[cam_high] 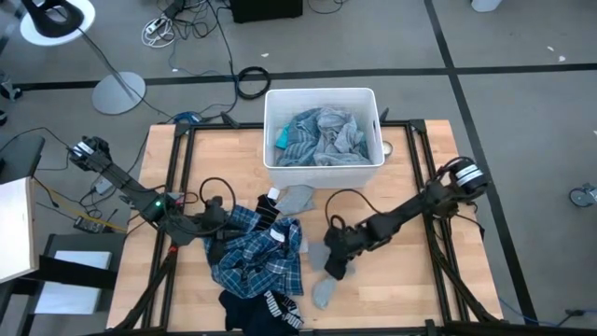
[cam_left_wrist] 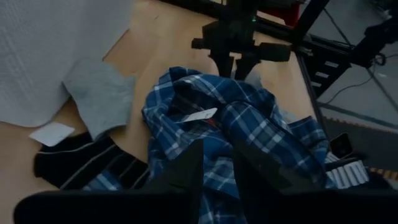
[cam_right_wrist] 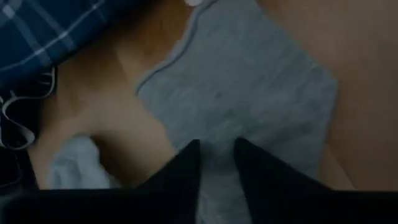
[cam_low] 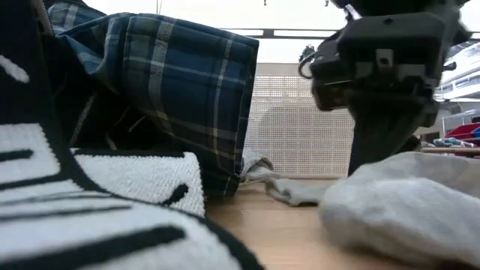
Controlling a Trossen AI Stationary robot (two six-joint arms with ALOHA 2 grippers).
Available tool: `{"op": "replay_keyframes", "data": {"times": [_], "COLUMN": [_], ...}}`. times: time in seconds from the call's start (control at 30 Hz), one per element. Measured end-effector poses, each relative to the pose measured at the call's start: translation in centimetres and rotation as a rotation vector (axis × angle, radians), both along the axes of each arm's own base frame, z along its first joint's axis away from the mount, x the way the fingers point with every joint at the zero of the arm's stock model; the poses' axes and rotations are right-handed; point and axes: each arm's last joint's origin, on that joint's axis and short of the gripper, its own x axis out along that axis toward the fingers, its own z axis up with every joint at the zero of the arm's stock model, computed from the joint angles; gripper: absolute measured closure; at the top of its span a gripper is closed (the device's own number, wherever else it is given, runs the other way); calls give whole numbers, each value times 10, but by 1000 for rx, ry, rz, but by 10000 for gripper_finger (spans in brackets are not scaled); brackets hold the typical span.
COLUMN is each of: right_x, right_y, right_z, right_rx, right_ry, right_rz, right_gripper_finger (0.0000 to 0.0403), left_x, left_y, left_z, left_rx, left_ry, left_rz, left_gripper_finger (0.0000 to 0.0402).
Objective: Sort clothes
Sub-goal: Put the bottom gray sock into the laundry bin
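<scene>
A blue-and-white plaid shirt (cam_high: 256, 257) lies crumpled on the wooden table, left of centre. My left gripper (cam_high: 216, 241) is part open above its left side. A grey sock (cam_high: 323, 285) lies on the table right of the shirt, and my right gripper (cam_high: 336, 264) is closing on it. A second grey sock (cam_high: 297, 198) lies flat by the white bin (cam_high: 270, 131). The bin holds grey-blue striped pieces (cam_high: 322, 135) and a turquoise item (cam_high: 282, 138). A navy item with white stripes (cam_high: 266, 313) lies at the near edge. My left gripper hovers part open and empty well above the plaid shirt (cam_left_wrist: 217, 146), coming in from the table's left. The shirt lies crumpled below the fingers (cam_low: 187, 90), and its lower part rests on the table. My right gripper is closing its two fingers over the grey sock's flat body (cam_right_wrist: 217, 134), slanting down from the table's right. The sock lies on the table (cam_low: 397, 202).
A dark striped sock (cam_high: 269, 207) and a small white tag (cam_left_wrist: 53, 132) lie between the shirt and the bin. The black frame rails (cam_high: 177, 168) run along the table's sides. Bare wood shows at the right, near side (cam_high: 401, 280).
</scene>
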Motion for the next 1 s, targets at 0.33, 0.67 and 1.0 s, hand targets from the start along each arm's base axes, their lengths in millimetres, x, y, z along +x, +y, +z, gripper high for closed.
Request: {"op": "replay_keyframes", "data": {"times": [0.33,0.67,1.0], "right_x": [15,19,13], "right_y": [-24,-87,-187], "right_z": [74,247,333], "right_rx": [-203,-604,-988], "right_ry": [25,-258,-411], "right_rz": [142,144,-172], "right_gripper_finger": [399,401,402], "left_x": [1,2,4], "left_y": [-1,-1,-1], "left_z": [2,4,9], "left_rx": [-56,-73,-182], "left_ry": [-14,-38,-97], "left_rz": [13,20,106], "left_gripper_finger": [312,312,312]}}
